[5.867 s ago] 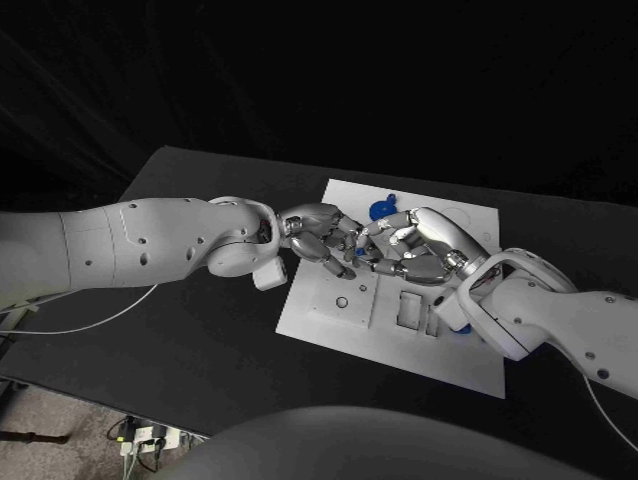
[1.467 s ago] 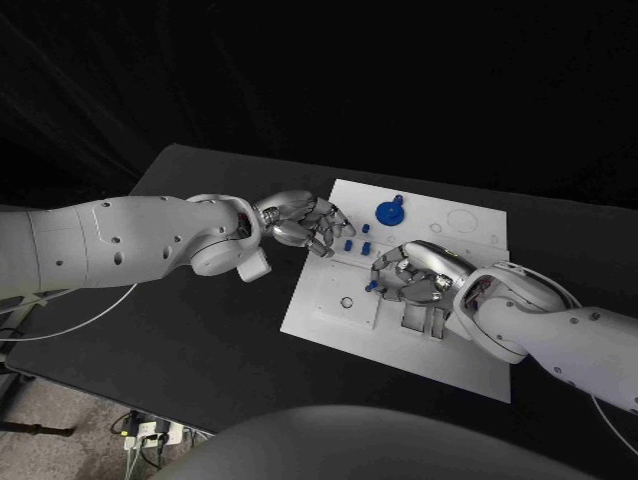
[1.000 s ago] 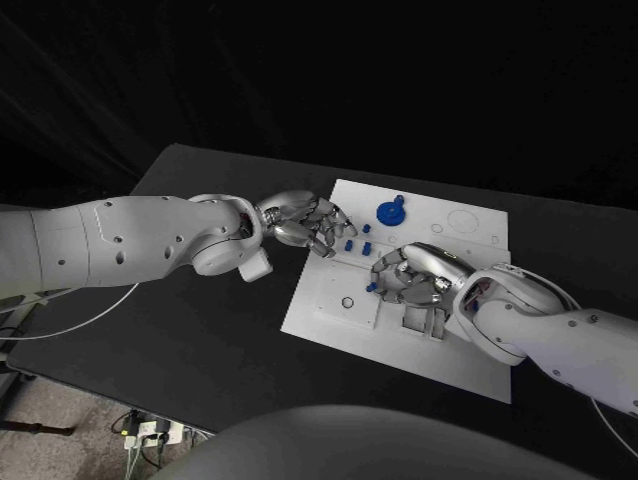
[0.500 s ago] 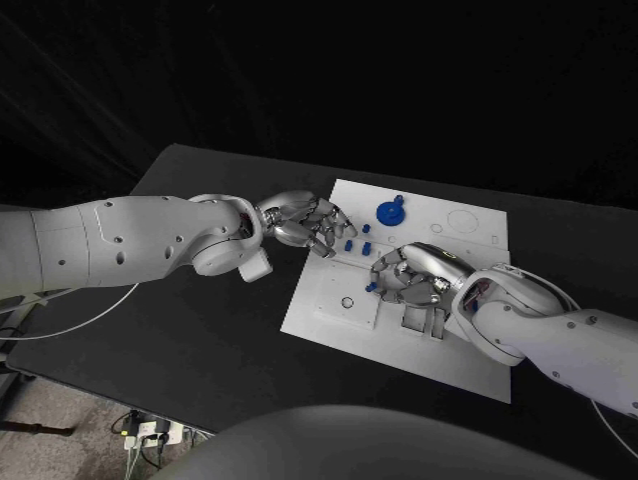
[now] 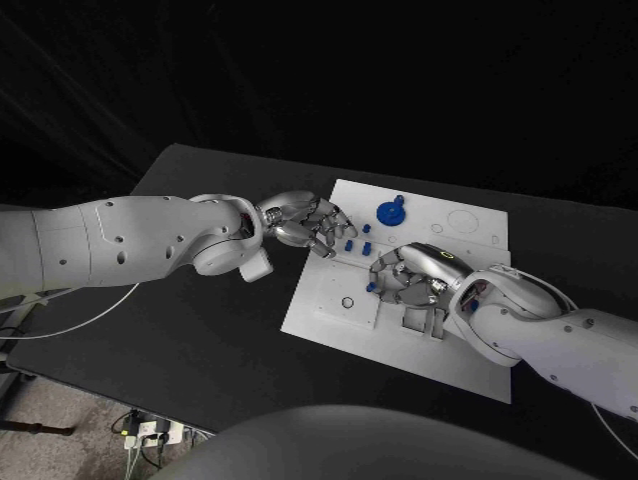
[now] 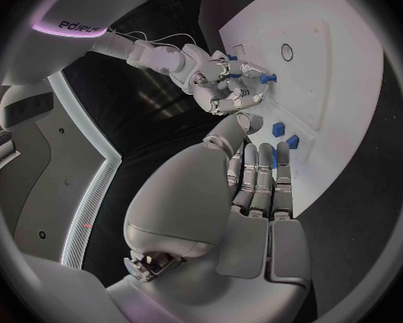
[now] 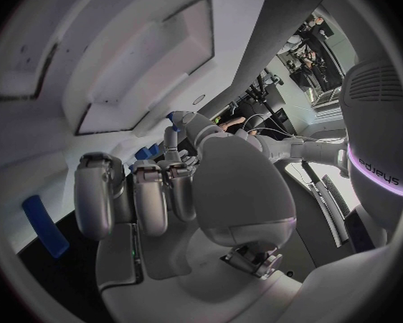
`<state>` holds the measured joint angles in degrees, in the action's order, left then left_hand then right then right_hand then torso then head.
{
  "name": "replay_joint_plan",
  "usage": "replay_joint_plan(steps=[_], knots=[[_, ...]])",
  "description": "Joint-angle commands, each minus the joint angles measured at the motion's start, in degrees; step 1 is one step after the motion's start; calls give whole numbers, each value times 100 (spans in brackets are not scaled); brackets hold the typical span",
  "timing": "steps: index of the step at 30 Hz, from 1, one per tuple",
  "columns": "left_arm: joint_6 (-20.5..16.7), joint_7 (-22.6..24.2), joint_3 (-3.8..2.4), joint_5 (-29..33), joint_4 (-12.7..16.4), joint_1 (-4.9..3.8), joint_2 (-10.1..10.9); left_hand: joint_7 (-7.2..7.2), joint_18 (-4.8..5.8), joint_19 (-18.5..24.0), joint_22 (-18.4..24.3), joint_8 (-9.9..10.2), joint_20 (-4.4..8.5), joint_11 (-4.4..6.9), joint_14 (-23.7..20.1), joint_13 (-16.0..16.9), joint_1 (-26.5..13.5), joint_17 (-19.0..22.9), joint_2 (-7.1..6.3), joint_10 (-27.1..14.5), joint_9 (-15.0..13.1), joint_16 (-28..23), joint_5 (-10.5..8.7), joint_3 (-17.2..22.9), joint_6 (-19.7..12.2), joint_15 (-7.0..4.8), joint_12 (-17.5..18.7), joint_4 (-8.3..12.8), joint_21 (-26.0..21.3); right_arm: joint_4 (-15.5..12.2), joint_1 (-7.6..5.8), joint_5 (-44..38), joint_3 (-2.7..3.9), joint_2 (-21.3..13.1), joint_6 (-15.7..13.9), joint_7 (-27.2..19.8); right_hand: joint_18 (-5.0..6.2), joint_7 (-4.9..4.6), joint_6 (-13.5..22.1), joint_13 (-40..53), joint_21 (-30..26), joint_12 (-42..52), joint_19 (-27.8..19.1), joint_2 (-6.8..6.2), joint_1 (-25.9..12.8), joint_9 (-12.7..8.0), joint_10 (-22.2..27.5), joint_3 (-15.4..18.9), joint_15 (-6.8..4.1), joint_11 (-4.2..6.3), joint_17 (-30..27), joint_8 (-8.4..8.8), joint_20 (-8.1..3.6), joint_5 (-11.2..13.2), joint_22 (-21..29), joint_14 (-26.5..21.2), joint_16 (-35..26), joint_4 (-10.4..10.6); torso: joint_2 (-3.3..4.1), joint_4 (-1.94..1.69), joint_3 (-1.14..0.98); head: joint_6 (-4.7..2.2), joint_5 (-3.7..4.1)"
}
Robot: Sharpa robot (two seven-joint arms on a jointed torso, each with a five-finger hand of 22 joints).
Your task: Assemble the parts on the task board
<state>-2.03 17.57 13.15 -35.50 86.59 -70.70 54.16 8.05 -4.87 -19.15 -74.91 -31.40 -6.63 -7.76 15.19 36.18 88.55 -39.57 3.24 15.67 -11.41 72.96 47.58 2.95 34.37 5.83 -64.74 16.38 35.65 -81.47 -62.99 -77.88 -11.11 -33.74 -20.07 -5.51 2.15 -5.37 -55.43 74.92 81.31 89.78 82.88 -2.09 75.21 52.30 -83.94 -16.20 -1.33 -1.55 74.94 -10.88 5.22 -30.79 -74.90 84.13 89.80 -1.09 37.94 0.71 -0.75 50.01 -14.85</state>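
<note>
The white task board lies mid-table. My right hand is curled over its middle, above the rectangular recesses. In the left wrist view the right hand pinches a small blue part at its fingertips. My left hand hovers at the board's left edge, fingers apart and holding nothing. Beside it, small blue parts stand in the board. A round blue part sits near the far edge. Another blue part lies by my right wrist.
Black table surrounds the board, with open room to its left and front. A small ring hole and a circular outline mark the board. White cables trail off the table's left side.
Since the oldest frame the hands, then joined over the board, have parted. My right hand came down onto the board's middle. Over the last second it only shifted slightly; the left hand stayed put.
</note>
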Motion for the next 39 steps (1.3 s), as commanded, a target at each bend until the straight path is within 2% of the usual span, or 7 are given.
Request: replay_joint_plan(steps=[1, 6, 15, 18, 31, 35, 39], knots=[[95, 6, -5, -2, 6, -3, -14, -4, -30, 2, -128, -37, -43, 8, 42, -9, -31, 9, 17, 0, -4, -33, 23, 13, -54, -1, 24, -18, 33, -12, 8, -194, -3, 5, 146, 117, 42, -29, 37, 1508, -31, 22, -45, 5, 44, 3, -606, -7, 44, -40, 1506, 26, 15, -6, -1169, 587, 20, -15, 0, -1, 1, -1, -4], [102, -8, -5, -2, 2, -3, -17, -4, -30, 2, -128, -37, -43, 8, 42, -9, -31, 9, 17, 0, -4, -33, 23, 13, -54, -1, 24, -18, 33, -15, 8, -212, -3, 6, 221, 120, 48, -68, 143, 1508, -58, 22, -70, -5, 21, -28, -606, 4, 77, -81, 1506, 134, 46, 192, -1159, 587, 20, -5, 1, -1, 0, -1, -3], [101, -23, -5, -2, -3, -3, -14, -3, -31, 1, -129, -44, -44, 7, 44, -14, -28, 14, 21, 1, -4, -36, 24, 16, -56, 0, 26, -18, 35, -26, 8, -375, -3, -3, 256, 183, 71, -245, 775, 1508, -148, 22, -143, -175, -66, -538, -606, 92, 173, -183, 1506, 732, 152, 1273, -1129, 587, 20, 67, 0, -1, 0, -1, -3], [100, -25, -5, -2, -11, -3, -12, -3, -31, 1, -129, -44, -44, 7, 44, -14, -28, 14, 21, 1, -4, -36, 24, 16, -56, 0, 26, -18, 35, -44, 8, -406, -3, -20, 196, 157, 74, -256, 1003, 1508, -158, 22, -148, -211, -79, -685, -606, 145, 176, -177, 1506, 737, 158, 1464, -1127, 587, 20, 101, 0, 0, -1, -1, -15], [91, -33, -4, -2, -14, -3, 16, 0, -32, 1, -129, -50, -45, 8, 45, -20, -25, 19, 18, 0, -3, -39, 25, 17, -58, 0, 29, -15, 37, -273, -40, -389, -1, -272, -122, 53, 86, -253, 1132, 1508, -209, 22, -178, -250, -115, -862, -606, 317, 176, -173, 1506, 709, 158, 1906, -1112, 587, 20, 220, 0, 2, 0, -1, -29], [66, -2, -4, -1, -14, -3, 11, -1, -31, -1, -130, -55, -47, 6, 46, -25, -32, 25, 16, -1, -2, -43, 29, 14, -64, 1, 31, -18, 39, -481, -196, -275, 0, -458, -346, -38, 93, -251, 1038, 1508, -238, 22, -196, -236, -204, -901, -606, 417, 175, -172, 1506, 673, 158, 2032, -1103, 587, 20, 364, 4, 5, -1, -1, 29], [17, 29, -4, -1, -10, -3, 2, -1, -33, -6, -130, -61, -48, 5, 49, -30, -35, 29, 24, 1, -1, -44, 28, 14, -69, 3, 31, -24, 43, -738, -518, -47, 0, -744, -409, -119, 186, -222, 842, 1508, -610, 22, -481, -227, -213, -979, -606, 482, 146, -154, 1506, 639, 155, 1962, -967, 587, 20, 492, -4, 10, 2, -1, 74]])
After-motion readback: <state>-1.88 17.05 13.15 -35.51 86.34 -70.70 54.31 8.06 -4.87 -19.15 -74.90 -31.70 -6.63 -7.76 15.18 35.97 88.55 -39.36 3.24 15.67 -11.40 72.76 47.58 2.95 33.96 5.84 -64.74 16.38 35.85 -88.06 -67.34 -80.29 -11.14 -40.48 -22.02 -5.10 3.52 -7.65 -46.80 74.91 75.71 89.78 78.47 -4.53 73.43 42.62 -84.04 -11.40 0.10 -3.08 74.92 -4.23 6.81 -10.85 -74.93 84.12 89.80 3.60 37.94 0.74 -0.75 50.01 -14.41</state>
